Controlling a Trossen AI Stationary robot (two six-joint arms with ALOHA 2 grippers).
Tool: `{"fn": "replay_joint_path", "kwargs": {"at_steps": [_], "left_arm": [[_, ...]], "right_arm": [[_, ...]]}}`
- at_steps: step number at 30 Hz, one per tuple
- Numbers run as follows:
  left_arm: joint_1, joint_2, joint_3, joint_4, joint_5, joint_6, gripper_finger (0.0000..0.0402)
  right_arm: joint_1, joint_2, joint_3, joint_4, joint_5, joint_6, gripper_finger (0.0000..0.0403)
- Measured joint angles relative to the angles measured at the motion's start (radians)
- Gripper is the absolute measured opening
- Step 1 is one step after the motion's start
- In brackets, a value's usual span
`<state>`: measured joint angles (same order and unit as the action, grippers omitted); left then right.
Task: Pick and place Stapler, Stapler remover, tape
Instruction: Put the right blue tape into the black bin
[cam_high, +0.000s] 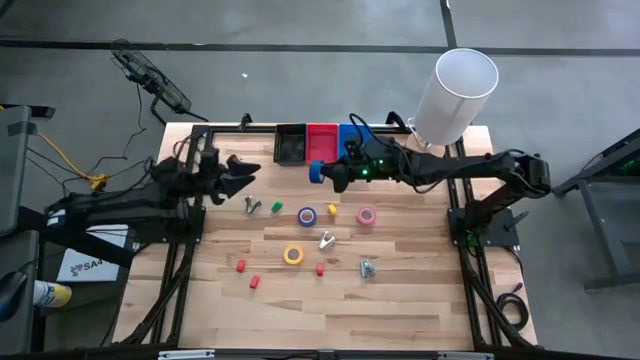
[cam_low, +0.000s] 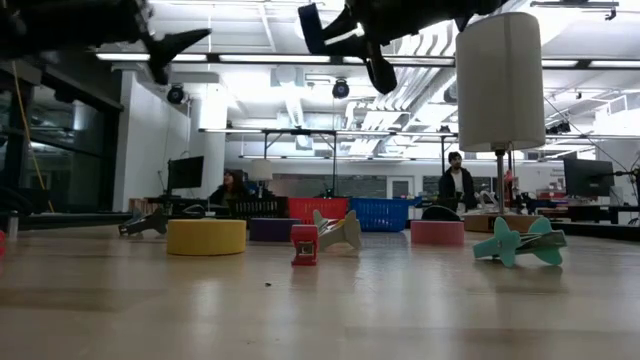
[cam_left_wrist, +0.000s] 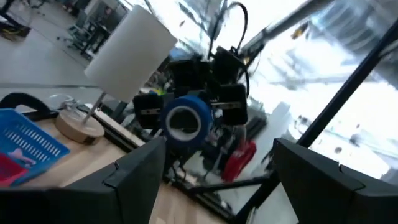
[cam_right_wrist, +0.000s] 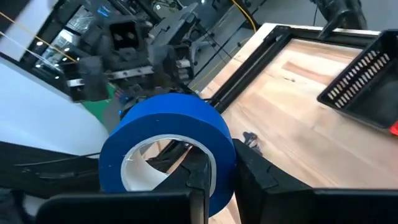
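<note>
My right gripper (cam_high: 323, 172) is shut on a blue tape roll (cam_high: 315, 172), held high above the table just in front of the red bin (cam_high: 322, 140). The right wrist view shows the same roll (cam_right_wrist: 168, 146) close up. My left gripper (cam_high: 245, 172) is open and holds nothing. It hangs in the air over the table's left part, facing the right gripper. Lying flat on the table are a second blue roll (cam_high: 306, 215), a pink roll (cam_high: 366, 215) and a yellow roll (cam_high: 293, 254). Three staple removers (cam_high: 252, 205) (cam_high: 326, 240) (cam_high: 368, 266) lie among them. My right gripper pinches the blue roll's wall (cam_right_wrist: 222, 163), with one finger (cam_right_wrist: 199, 174) inside the open centre and the other finger (cam_right_wrist: 255, 177) outside. The roll is lifted clear of the table and stands on edge, its hole facing the left arm.
A black bin (cam_high: 290, 145), the red bin and a blue bin (cam_high: 352, 135) stand in a row at the far edge. A white lamp (cam_high: 455, 92) stands at the far right corner. Small coloured staplers (cam_high: 254, 282) are scattered on the table. People sit and stand in the room behind.
</note>
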<state>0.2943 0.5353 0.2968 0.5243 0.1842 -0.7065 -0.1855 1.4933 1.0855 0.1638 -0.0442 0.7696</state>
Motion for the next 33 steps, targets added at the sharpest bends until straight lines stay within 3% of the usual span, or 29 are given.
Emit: {"fn": "replay_joint_path", "kwargs": {"at_steps": [8, 11, 15, 23, 33], "left_arm": [[0.0, 0.334, 0.195, -0.001, 0.1, 0.08, 0.0292], [0.0, 0.433, 0.249, -0.003, 0.15, 0.082, 0.0292], [0.0, 0.536, 0.317, 0.006, 0.215, 0.082, 0.0292], [0.0, 0.643, 0.42, 0.009, 0.223, 0.096, 0.0292], [-0.002, 0.674, 0.459, 0.004, 0.21, 0.081, 0.0292]], "right_arm": [[-0.018, 0.0, 0.0, 0.001, -0.047, -0.075, 0.0033], [-0.015, 0.0, 0.0, 0.011, -0.045, -0.155, 0.0033], [-0.016, 0.0, 0.0, -0.013, -0.02, -0.131, 0.0033], [-0.017, 0.0, 0.0, -0.018, -0.005, -0.067, 0.0033], [-0.011, 0.0, 0.0, -0.025, 0.09, -0.071, 0.0033]]}}
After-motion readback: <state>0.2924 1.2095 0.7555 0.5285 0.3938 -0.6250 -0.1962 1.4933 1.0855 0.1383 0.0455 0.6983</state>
